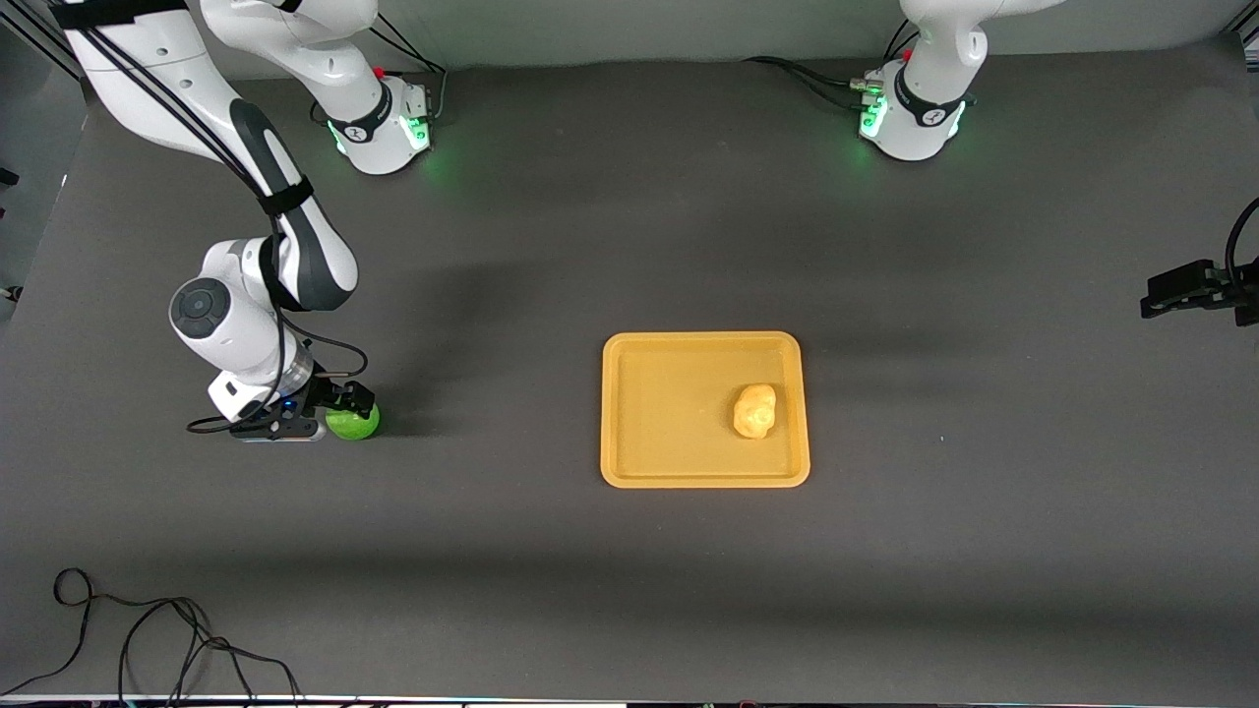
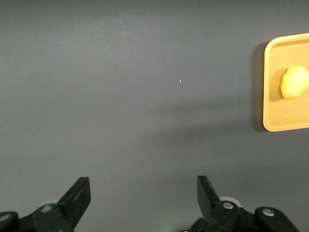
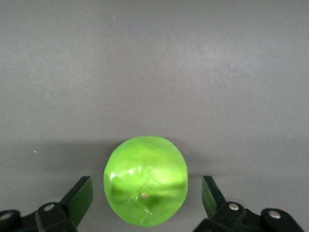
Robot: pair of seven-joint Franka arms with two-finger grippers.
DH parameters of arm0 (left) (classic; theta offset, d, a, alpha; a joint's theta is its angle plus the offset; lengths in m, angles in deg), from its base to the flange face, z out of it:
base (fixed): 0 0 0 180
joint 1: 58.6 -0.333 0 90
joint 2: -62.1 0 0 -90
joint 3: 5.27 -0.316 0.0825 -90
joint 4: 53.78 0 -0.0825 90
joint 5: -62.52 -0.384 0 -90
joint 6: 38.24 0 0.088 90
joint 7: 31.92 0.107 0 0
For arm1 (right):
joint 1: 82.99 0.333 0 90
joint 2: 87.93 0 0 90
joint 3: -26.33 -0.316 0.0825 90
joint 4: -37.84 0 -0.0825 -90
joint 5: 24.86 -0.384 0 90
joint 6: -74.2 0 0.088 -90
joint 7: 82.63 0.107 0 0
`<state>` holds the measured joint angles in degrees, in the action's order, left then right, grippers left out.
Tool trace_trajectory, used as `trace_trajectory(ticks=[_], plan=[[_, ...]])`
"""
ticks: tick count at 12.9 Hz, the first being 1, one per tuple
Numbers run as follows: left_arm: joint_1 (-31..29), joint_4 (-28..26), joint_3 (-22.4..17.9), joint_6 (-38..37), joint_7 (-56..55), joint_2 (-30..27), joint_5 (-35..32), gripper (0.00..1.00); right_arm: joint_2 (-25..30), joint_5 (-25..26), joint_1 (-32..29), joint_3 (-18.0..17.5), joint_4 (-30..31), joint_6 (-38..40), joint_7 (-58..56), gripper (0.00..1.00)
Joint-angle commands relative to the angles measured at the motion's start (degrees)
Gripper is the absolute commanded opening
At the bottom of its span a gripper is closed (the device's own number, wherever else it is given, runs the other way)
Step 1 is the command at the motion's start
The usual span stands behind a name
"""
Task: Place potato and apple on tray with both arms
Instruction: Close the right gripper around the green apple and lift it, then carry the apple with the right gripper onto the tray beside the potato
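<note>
The potato [image 1: 754, 410] already lies on the tray [image 1: 629, 462], toward the end of it that faces the left arm, so half the job looks done. The step in hand is the pick-up of the apple [image 1: 354, 423], which sits on the dark counter [image 1: 629, 246] toward the right arm's end, well apart from the tray.

The right claw [image 1: 317, 415] is low over the apple with its fingers [image 3: 79, 195] spread wide. In the right wrist view the green ball [image 3: 146, 180] sits between the two fingers with a gap on each side — nothing is pinched yet. The next move, as I judge it, calls for the claw to settle a little further around the apple and press in evenly. The ball is round and glossy, so an off-centre squeeze could roll it out. After that comes a lift and a carry to the bare half of the tray, clear of the potato.

The left claw [image 2: 144, 203] waits with its fingers spread and empty — its wrist view shows only bare counter below, and the tray [image 2: 270, 123] with the potato [image 2: 294, 82] off at one edge.

The counter is covered with a flat matte dark-grey sheet. A loose black cable [image 1: 148, 639] lies at the edge nearest the front camera, and the black left claw juts in at the left arm's end. Green lights glow on both arm bases.
</note>
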<state>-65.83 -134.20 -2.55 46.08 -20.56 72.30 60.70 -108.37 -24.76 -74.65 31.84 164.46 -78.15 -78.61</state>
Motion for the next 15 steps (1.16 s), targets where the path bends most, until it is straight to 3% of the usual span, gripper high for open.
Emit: trace_trajectory(ticks=[1,2,3,6,8,11,13,15], plan=[[-0.7,-0.4,0.4,0.8,-0.5,-1.0,0.7,0.98,-0.9,-0.4,0.0,-0.1,0.2,-1.1,0.2,1.0],[-0.8,-0.4,0.4,0.8,-0.9,-1.1,0.8,0.98,-1.1,-0.4,0.0,-0.1,0.1,-1.1,0.1,0.99],[-0.8,-0.4,0.4,0.9,-1.3,-1.1,0.5,0.99,-1.3,-0.4,0.0,-0.1,0.1,-1.1,0.2,0.92],[-0.9,-0.4,0.4,0.9,-7.4,-1.1,1.0,1.0,-1.6,-0.4,0.0,-0.1,-0.1,-0.8,-0.2,0.53],[-0.4,-0.4,0.7,1.2,-8.7,-1.1,0.7,1.0,-0.4,-0.4,0.0,-0.1,-0.8,0.3,-1.7,0.38],[-0.7,0.7,0.6,1.3,-8.4,-0.9,0.7,0.99,5.0,-0.4,0.2,0.0,-9.3,15.8,-2.3,0.35],[-0.6,0.7,0.6,1.3,-7.8,-0.7,0.4,1.0,5.5,-0.3,0.3,-0.1,-19.7,28.2,-2.3,0.34],[-0.3,0.7,0.6,1.9,-7.8,-0.5,0.4,1.0,4.7,-0.3,1.5,-0.3,-28.6,35.5,-2.2,0.32]])
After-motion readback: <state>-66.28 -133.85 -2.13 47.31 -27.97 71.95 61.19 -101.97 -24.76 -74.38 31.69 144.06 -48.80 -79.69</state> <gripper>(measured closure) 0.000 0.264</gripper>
